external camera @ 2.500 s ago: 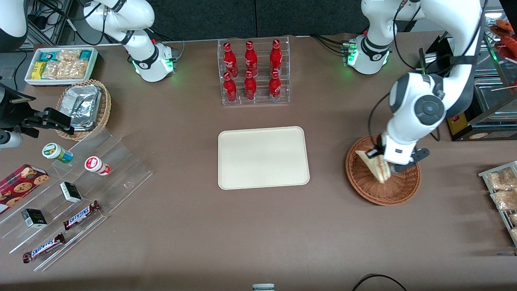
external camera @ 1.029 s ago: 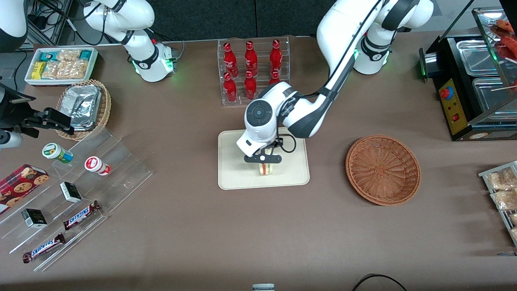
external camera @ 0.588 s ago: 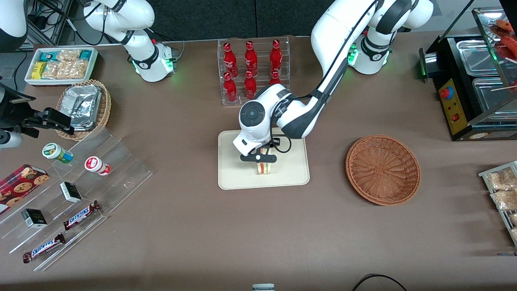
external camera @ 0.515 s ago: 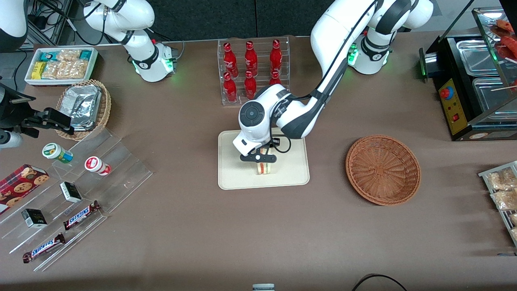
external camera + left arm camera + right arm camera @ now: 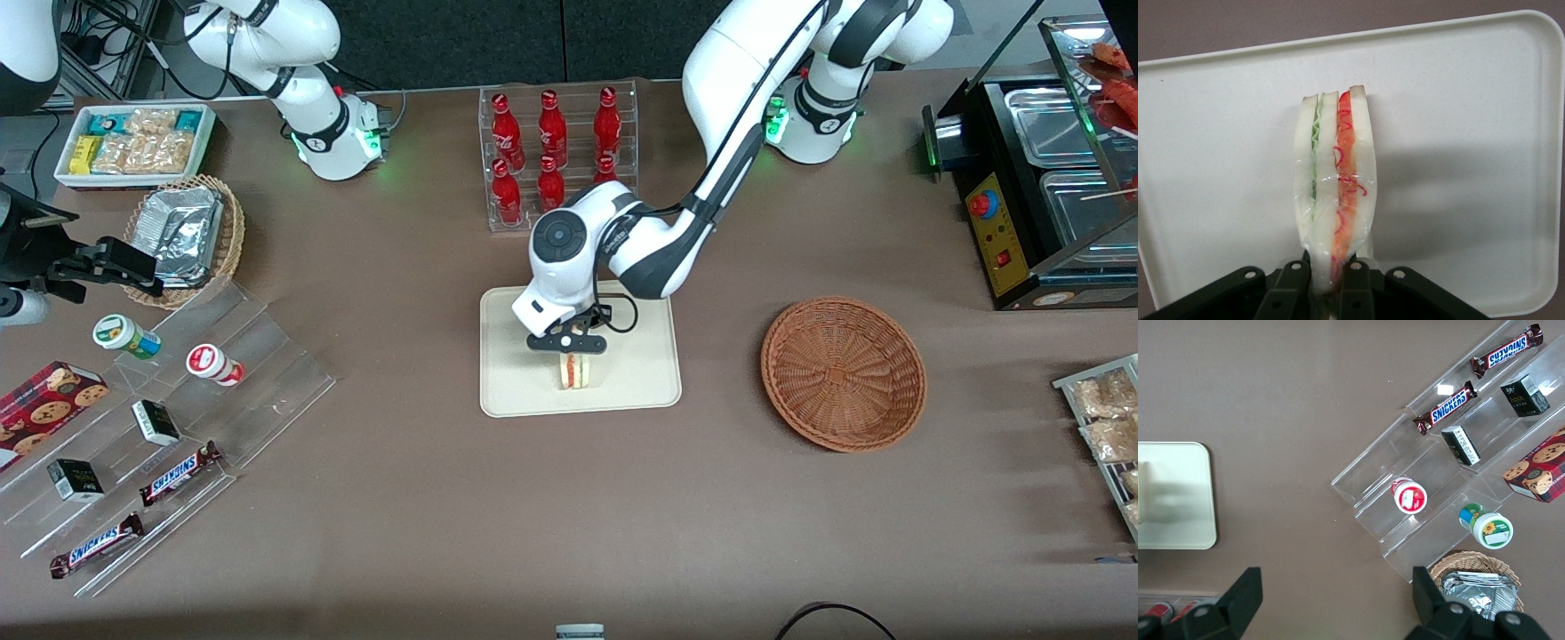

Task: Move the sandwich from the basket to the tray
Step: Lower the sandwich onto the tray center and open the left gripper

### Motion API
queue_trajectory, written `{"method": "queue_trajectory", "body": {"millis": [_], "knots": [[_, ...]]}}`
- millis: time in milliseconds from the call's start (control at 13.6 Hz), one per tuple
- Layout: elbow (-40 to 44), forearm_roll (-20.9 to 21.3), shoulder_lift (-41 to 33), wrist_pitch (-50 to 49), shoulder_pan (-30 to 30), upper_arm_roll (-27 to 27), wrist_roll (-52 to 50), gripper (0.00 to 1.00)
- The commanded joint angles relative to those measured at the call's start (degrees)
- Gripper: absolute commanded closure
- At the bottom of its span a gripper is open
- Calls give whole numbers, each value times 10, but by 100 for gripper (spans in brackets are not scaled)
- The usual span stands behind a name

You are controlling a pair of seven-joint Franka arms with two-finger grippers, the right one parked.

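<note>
Across the middle of the front view stretches the brown table [image 5: 427, 516], and at its centre lies the cream tray [image 5: 516, 391], flat and rectangular with rounded corners. Toward the working arm's end, at the right of the frame and well apart from the tray, sits the round reddish-brown basket [image 5: 843, 373] with nothing in it. Farther from the camera than the tray, in the upper middle of the frame, a clear rack holds red bottles [image 5: 552, 142]. At the lower left of the frame a clear stepped stand [image 5: 267, 373] carries Snickers bars [image 5: 180, 472] and small tubs.

The white left arm reaches down over the tray, and its gripper [image 5: 569, 343] hangs above the tray's middle. From the wrist camera the gripper [image 5: 1328, 277] has its jaws drawn narrow around one end of the sandwich [image 5: 1333, 193], one dark finger pressed against each bread face. The sandwich [image 5: 574, 371] stands on edge over the tray [image 5: 1471, 167], its cut side showing green filling beside red-orange, with clear wrap around it. Whether its lower edge touches the tray cannot be told.
</note>
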Motion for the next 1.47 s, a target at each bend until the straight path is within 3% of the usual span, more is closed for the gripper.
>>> {"method": "queue_trajectory", "body": {"millis": [0, 368, 441, 515, 588, 662, 1397], "knots": [[-43, 9, -32, 18, -7, 9, -13, 100], [-43, 9, -26, 17, -6, 9, -12, 100], [-42, 8, -26, 17, -6, 8, -14, 84], [-42, 7, -25, 17, -6, 8, -15, 60], [-42, 7, -22, 17, -6, 8, -14, 22], [-42, 8, -21, 18, -6, 8, -14, 0], [-20, 6, -47, -12, -4, 9, -49, 0]]}}
